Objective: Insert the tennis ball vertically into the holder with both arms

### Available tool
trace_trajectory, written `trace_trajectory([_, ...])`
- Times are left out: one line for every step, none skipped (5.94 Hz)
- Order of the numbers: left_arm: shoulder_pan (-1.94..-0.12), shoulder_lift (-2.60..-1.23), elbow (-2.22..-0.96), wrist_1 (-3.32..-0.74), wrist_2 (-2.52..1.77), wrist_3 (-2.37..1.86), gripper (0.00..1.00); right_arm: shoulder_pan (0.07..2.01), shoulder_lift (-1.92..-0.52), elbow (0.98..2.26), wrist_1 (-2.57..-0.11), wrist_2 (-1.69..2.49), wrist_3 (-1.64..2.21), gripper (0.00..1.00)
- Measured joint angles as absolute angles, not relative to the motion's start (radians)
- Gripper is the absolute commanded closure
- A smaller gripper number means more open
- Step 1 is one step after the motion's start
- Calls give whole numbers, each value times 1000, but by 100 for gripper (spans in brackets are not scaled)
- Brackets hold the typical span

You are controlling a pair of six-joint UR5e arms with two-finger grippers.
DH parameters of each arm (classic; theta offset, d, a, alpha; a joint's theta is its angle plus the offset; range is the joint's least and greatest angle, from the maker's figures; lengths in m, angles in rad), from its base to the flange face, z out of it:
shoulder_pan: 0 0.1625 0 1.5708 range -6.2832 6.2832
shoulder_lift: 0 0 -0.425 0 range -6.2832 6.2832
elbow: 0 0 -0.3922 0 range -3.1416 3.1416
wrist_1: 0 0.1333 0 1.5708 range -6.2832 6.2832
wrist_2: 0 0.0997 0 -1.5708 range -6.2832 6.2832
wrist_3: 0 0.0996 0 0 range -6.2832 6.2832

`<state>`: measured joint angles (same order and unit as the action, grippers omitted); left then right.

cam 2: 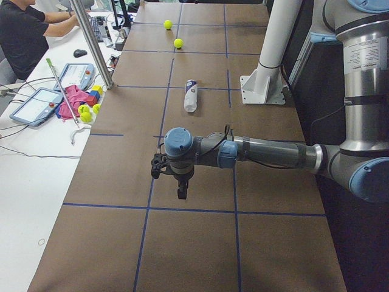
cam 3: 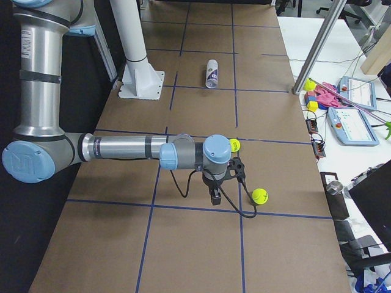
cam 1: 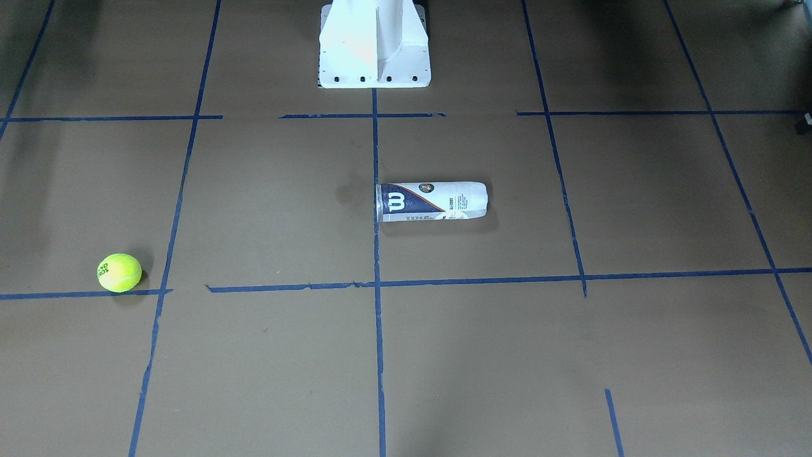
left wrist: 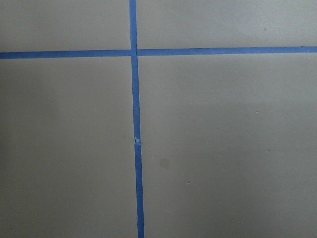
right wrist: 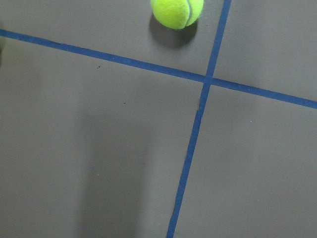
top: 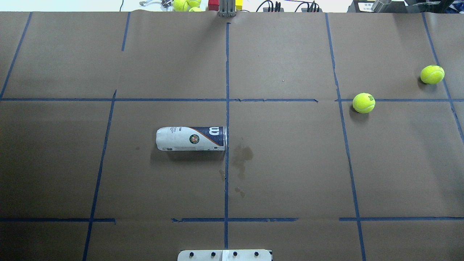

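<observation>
Lying on its side on the tabletop (top: 290,170): holder (top: 190,138), rim end touching the centre blue tape line (top: 227,65), closed end toward robot's L side. Label w/ white "W" faces up. Not upright.

On robot's R side: tennis ball (top: 363,103) rests on the tabletop just beside a tape crossing, well apart from holder. A 2nd ball (top: 432,74) sits further toward the R end, apart from the 1st. 1 ball shows at top of R wrist view; cannot tell which.

L side: left arm (cam 2: 267,152) stretched out over the tabletop, left tool (cam 2: 182,190) pointing down over brown paper, well apart from holder. Side view only, so cannot tell how far it is open, but it has hold of nothing. L wrist view: tape crossing on paper.

R side: right arm (cam 3: 122,148) likewise stretched out, right tool (cam 3: 215,196) pointing down near the 2 balls. Side view only; opening, cannot tell; holding nothing.

White pedestal base (cam 1: 374,51) stands at robot's edge, on centre line. 1 person (cam 2: 18,36) sits at a white side desk (cam 2: 36,182).
</observation>
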<state>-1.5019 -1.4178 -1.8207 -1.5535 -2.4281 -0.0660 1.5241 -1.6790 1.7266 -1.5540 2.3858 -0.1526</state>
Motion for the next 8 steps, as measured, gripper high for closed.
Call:
trace_trajectory([-1502,-1418,-1822,-1553,-2429,-67,0,1524,-1678,1725,-1553,2399,-154,0])
trace_trajectory([-1502,-1418,-1822,-1553,-2438,-66,0,1523,-1678,1724,-1553,2404,-154,0])
trace_trajectory([-1502,-1418,-1822,-1553,-2450,-66,0,1522,-1678,1724,-1552,2406,-155,0])
trace_trajectory([-1502,-1418,-1821,-1553,-2455,-66,0,1522,-1679,1724,-1551,2407,-157,0])
trace_trajectory([-1501,-1419,-1821,-1561,-2457,-66,0,1522,-1681,1722,-1551,2407,-160,0])
trace_trajectory([-1500,-1422,-1817,-1598,-2458,-64,0,1522,-1684,1720,-1551,2406,-164,0])
trace_trajectory([-1479,-1424,-1815,-1664,-2476,-67,0,1522,-1685,1720,-1550,2405,-166,0])
trace_trajectory([-1428,-1433,-1818,-1722,-2500,-81,0,1517,-1686,1718,-1533,2406,-165,0])
